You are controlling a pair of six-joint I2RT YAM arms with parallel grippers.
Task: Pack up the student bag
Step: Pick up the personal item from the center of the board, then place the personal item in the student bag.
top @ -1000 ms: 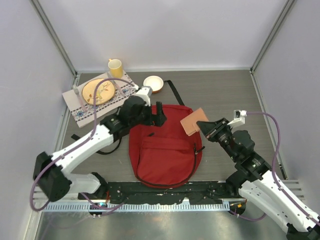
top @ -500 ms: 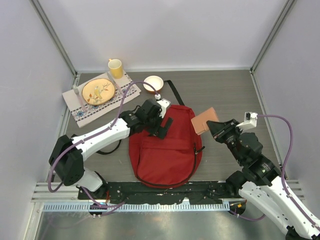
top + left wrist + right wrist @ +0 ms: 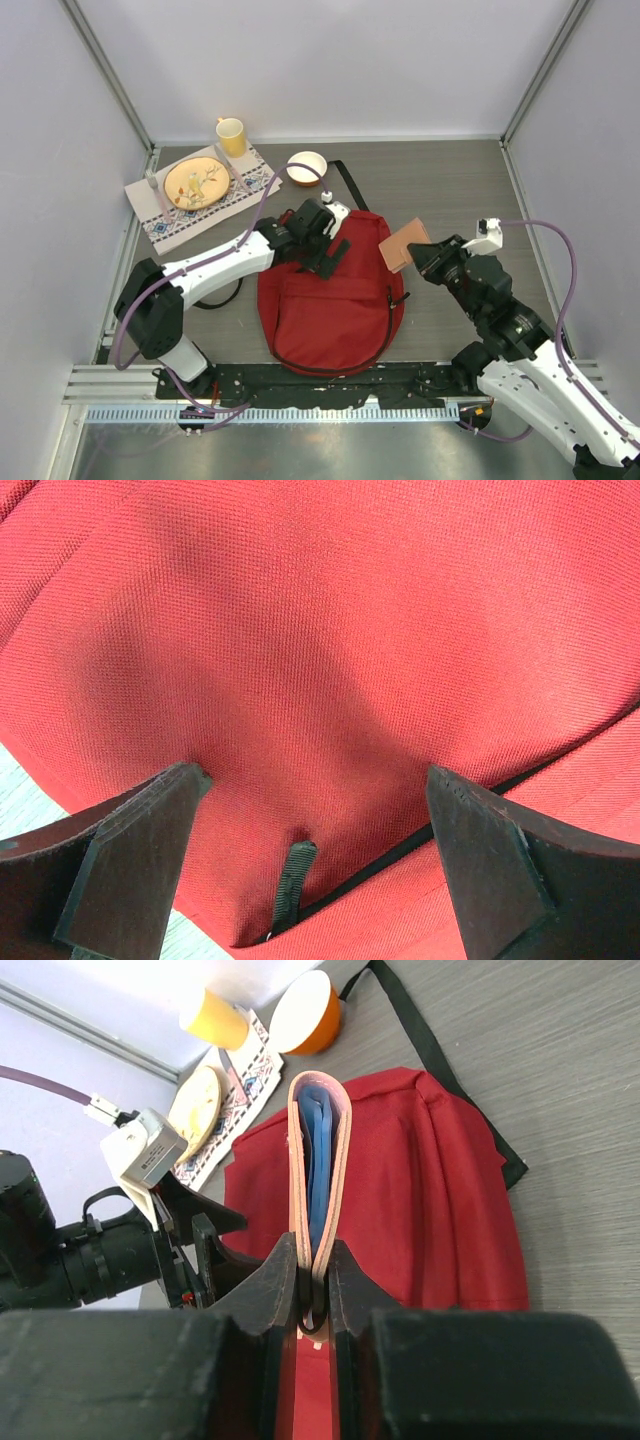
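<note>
The student bag (image 3: 330, 300), a dark-red backpack, lies flat in the middle of the table. My left gripper (image 3: 333, 250) is open and hovers just over the bag's upper part. In the left wrist view its fingers (image 3: 130, 850) straddle a black zipper pull (image 3: 291, 882) at the end of a black zipper line. My right gripper (image 3: 424, 262) is shut on a tan folded case (image 3: 404, 244) with blue inside, held on edge above the bag's right top corner. The case (image 3: 318, 1150) stands up between the jaws in the right wrist view, with the bag (image 3: 420, 1210) below.
A patterned placemat (image 3: 165, 225) with a plate (image 3: 195, 181) lies at the back left, with a yellow cup (image 3: 231, 134) behind it. An orange-and-white bowl (image 3: 306, 167) sits beyond the bag. Black straps (image 3: 350, 186) trail from the bag's top and left side.
My left gripper has turned and moved straight down over the bag's top. My right gripper moved the tan case right, then slightly back toward the bag.
</note>
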